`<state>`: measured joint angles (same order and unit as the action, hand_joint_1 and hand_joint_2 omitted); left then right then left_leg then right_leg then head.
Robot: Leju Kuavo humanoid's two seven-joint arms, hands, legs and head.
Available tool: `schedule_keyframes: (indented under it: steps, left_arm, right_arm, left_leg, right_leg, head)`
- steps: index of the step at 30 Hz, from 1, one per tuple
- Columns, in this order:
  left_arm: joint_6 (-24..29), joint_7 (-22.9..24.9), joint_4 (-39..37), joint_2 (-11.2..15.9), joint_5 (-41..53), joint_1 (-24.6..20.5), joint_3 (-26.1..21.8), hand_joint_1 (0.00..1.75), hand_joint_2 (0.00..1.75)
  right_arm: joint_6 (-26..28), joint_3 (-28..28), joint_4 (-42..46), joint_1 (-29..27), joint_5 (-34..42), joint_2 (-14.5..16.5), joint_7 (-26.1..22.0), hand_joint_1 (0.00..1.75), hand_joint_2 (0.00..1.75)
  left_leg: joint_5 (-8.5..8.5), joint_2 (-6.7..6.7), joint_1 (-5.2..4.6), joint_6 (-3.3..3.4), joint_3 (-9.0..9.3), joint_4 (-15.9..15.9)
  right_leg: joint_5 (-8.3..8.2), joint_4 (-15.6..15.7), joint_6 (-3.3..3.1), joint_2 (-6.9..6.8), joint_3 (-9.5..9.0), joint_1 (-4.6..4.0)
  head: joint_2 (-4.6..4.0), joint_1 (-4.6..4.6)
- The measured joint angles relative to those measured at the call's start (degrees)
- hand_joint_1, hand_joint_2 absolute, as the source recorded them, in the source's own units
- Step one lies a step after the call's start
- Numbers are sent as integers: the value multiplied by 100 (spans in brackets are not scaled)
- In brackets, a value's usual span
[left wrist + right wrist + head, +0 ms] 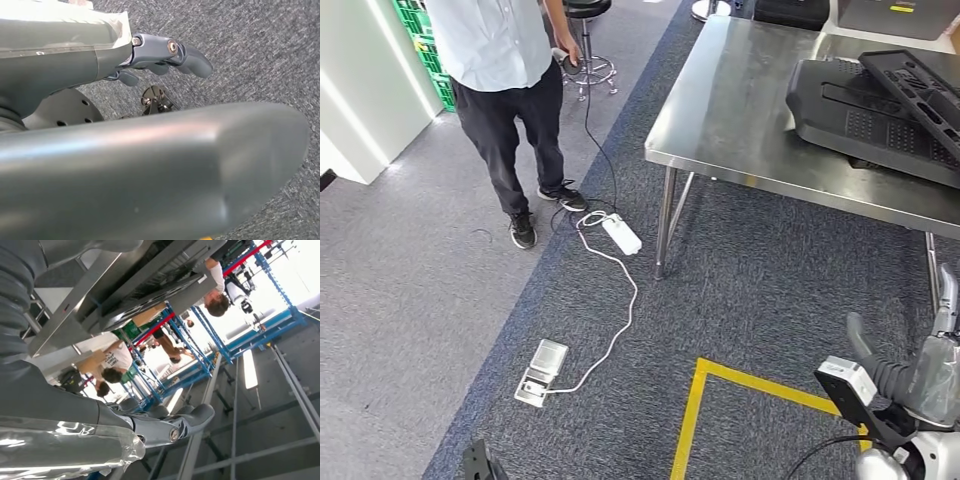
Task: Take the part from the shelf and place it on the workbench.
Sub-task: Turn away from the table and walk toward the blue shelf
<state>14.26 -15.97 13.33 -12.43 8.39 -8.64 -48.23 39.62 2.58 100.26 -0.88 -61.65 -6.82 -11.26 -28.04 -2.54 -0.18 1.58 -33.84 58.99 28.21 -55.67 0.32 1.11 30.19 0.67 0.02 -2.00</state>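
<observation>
Bench (743, 110), steel, fills the upper right of the head view; two black moulded parts (863, 105) lie on it at the right edge, one leaning across the other. Person (505, 70) stands upper left on grey carpet. White cable (618, 290) runs to a floor socket (540, 371). Right hand (166, 422) and left hand (162, 55): fingers extended, holding nothing.

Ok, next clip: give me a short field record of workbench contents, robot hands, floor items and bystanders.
workbench: steel table carrying black moulded plastic parts
left robot hand: empty, fingers extended over carpet
right robot hand: empty, fingers extended
floor: white power strip, floor socket box, yellow tape line
bystander: person standing left of the table
</observation>
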Motion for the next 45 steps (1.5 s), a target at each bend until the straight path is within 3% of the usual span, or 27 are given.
schedule_keyframes:
  steps: [1, 3, 5, 6, 7, 9, 11, 13, 15, 17, 19, 20, 21, 22, 24, 26, 27, 29, 31, 34, 35, 36, 37, 39, 41, 42, 45]
  left_arm:
    - [-1, 1, 0, 2, 0, -2, 1, 0, 0]
    - [-1, 1, 0, 5, 0, -3, 1, 0, 0]
    - [-1, 2, 0, 8, 0, -3, -1, 0, 0]
    - [-1, 2, 0, 9, 0, -3, -1, 0, 0]
    - [-1, 2, 0, 9, 0, -4, -1, 0, 0]
    - [-3, 2, 0, 11, 0, -6, 1, 0, 0]
    - [-6, 3, 0, 11, -1, -10, 2, 0, 0]
    - [-7, 4, 0, 10, -1, -8, 2, 0, 0]
    - [-7, 4, 0, 8, 0, -5, 2, 0, 0]
    - [-7, 4, 0, 6, 0, -7, 2, 0, 0]
    - [-4, 4, 0, 6, 0, -5, 2, 0, 0]
    - [-2, 4, 0, 6, 0, -3, 2, 0, 0]
    - [1, 4, 0, 6, 0, -1, 2, 0, 0]
    - [3, 4, 0, 5, 0, 0, 2, 0, 0]
    - [7, 4, 0, 0, 0, 0, 2, 0, 0]
    - [8, 5, 0, -8, -1, -4, 2, 0, 0]
    - [9, 7, 0, -10, -2, -5, 1, 0, 0]
    - [10, 10, 0, -4, -2, -6, 0, 0, 0]
    - [11, 9, 0, 4, 0, -8, 0, 0, 0]
    - [11, 10, 0, 8, -1, -9, 0, 0, 0]
    - [10, 10, 0, 9, -1, -7, -1, 0, 0]
    - [10, 10, 0, 9, 0, -6, -1, 0, 0]
    - [10, 10, 0, 10, 0, -5, -1, 0, 0]
    - [10, 10, 0, 13, 0, -6, -1, 0, 0]
    - [10, 10, 0, 15, 0, -11, -1, 0, 0]
    - [11, 10, 0, 15, 0, -10, -1, 0, 0]
    - [14, 10, 0, 14, 0, 2, -1, 0, 0]
  right_arm:
    - [-2, -2, -1, 5, -3, 0, 9, 0, 175]
    - [-3, -2, -3, 3, -6, 0, 17, 0, 175]
    - [-5, -5, -13, -1, -7, 0, 20, 0, 175]
    - [-7, -7, -20, 0, -6, 0, 21, 0, 175]
    - [-7, -8, -26, 3, -6, 0, 22, 0, 175]
    - [-7, -8, -30, 10, -6, -1, 24, 0, 175]
    - [-8, -9, -30, 14, -7, -3, 26, 0, 175]
    - [-9, -14, -30, 19, -7, -5, 27, 0, 175]
    - [-10, -16, -31, 30, -7, -9, 27, 0, 175]
    - [-10, -15, -31, 34, -8, -16, 27, 0, 175]
    - [-10, -15, -38, 16, -8, -20, 34, 0, 175]
    - [-10, -16, -45, 1, -9, -20, 39, 0, 175]
    - [-10, -17, -51, -13, -9, -20, 44, 0, 175]
    - [-10, -18, -56, -22, -9, -20, 46, 0, 175]
    - [-8, -19, -56, -26, -9, -21, 46, 0, 175]
    - [0, -17, -50, -32, -11, -24, 48, 0, 175]
    - [4, -18, -47, -32, -11, -27, 50, 0, 175]
    - [10, -21, -44, -26, -14, -31, 55, 0, 175]
    - [14, -24, -43, -19, -16, -29, 57, 0, 175]
    - [19, -25, -45, -31, -17, -28, 59, 0, 175]
    - [19, -26, -50, -36, -17, -28, 60, 0, 175]
    - [19, -27, -56, -38, -17, -28, 60, 0, 175]
    - [19, -28, -60, -38, -17, -28, 60, 0, 175]
    - [19, -31, -63, -34, -16, -28, 60, 0, 175]
    - [19, -32, -63, -29, -15, -30, 62, 0, 175]
    - [19, -34, -63, -25, -14, -30, 63, 0, 175]
    - [20, -46, -63, -8, -10, -32, 64, 0, 175]
  left_leg:
    - [-148, 49, 3, -29, -92, 214]
    - [-540, 135, 33, -88, -418, 964]
    - [-715, 161, 65, -135, -657, 1537]
    - [-641, 177, 79, -151, -632, 1509]
    - [-470, 205, 93, -161, -496, 1247]
    - [-117, 337, 99, -165, -101, 441]
    - [-8, 438, 73, -114, 89, 10]
    - [-21, 409, 50, -30, 69, -11]
    - [8, 351, 60, 45, 58, -25]
    - [37, 304, 73, 105, 49, -38]
    - [51, 246, 58, 135, 31, -35]
    - [56, 208, 47, 143, 24, -33]
    - [60, 165, 36, 148, 21, -31]
    - [63, 118, 27, 151, 24, -30]
    - [68, 31, 12, 147, 35, -29]
    - [86, -43, 11, 115, 11, -21]
    - [103, -75, 19, 86, -13, -23]
    - [122, -124, 31, 20, -46, -28]
    - [-30, -39, 26, -44, -122, 144]
    - [-590, 136, 56, -139, -551, 1167]
    - [-690, 152, 70, -163, -667, 1459]
    - [-683, 164, 81, -179, -691, 1555]
    - [-570, 185, 90, -188, -604, 1417]
    - [-216, 314, 96, -181, -198, 656]
    - [-32, 474, 69, -129, 99, 46]
    - [-33, 515, 47, -93, 132, -49]
    - [-2, 425, 36, 29, 95, -70]
  right_leg:
    - [-16, 21, -24, -49, 2, 17]
    - [-23, 18, -41, -141, 20, 18]
    - [-22, 3, -39, -237, 33, 21]
    - [-18, -9, -32, -278, 35, 26]
    - [-10, -23, -20, -313, 34, 33]
    - [23, -72, 36, -368, 37, 34]
    - [45, -119, 106, -410, 59, 15]
    - [42, -126, 159, -464, 68, 12]
    - [138, -205, 206, -426, 87, 36]
    - [473, -695, 243, -271, 287, 50]
    - [836, -1487, 254, -179, 632, 49]
    - [896, -1742, 251, -169, 746, 46]
    - [839, -1780, 238, -164, 762, 43]
    - [675, -1573, 217, -147, 664, 39]
    - [263, -772, 142, -6, 283, 27]
    - [83, -237, 82, 143, 48, 11]
    - [92, -167, 68, 171, 28, 0]
    - [67, -109, 43, 95, 30, 3]
    - [23, -51, -5, 1, 23, 33]
    - [3, -33, -39, -160, 38, 40]
    - [3, -35, -38, -215, 42, 37]
    - [4, -37, -37, -265, 42, 37]
    - [6, -38, -32, -312, 36, 39]
    - [23, -45, -1, -390, 14, 39]
    - [43, -72, 64, -445, 12, 15]
    - [45, -81, 98, -472, 18, 3]
    - [95, -113, 189, -491, 28, 22]
  head:
    - [0, -3]
    - [0, -5]
    - [0, -3]
    - [0, -3]
    - [0, -4]
    - [0, -5]
    - [0, 1]
    - [0, 6]
    - [0, 7]
    - [0, 12]
    - [0, 14]
    - [0, 14]
    - [0, 13]
    - [0, 13]
    - [0, 11]
    - [1, 8]
    - [1, 5]
    - [0, 7]
    - [0, -6]
    - [0, -22]
    - [0, -21]
    - [0, -21]
    - [0, -21]
    - [0, -21]
    - [0, -17]
    - [0, -16]
    - [0, -14]
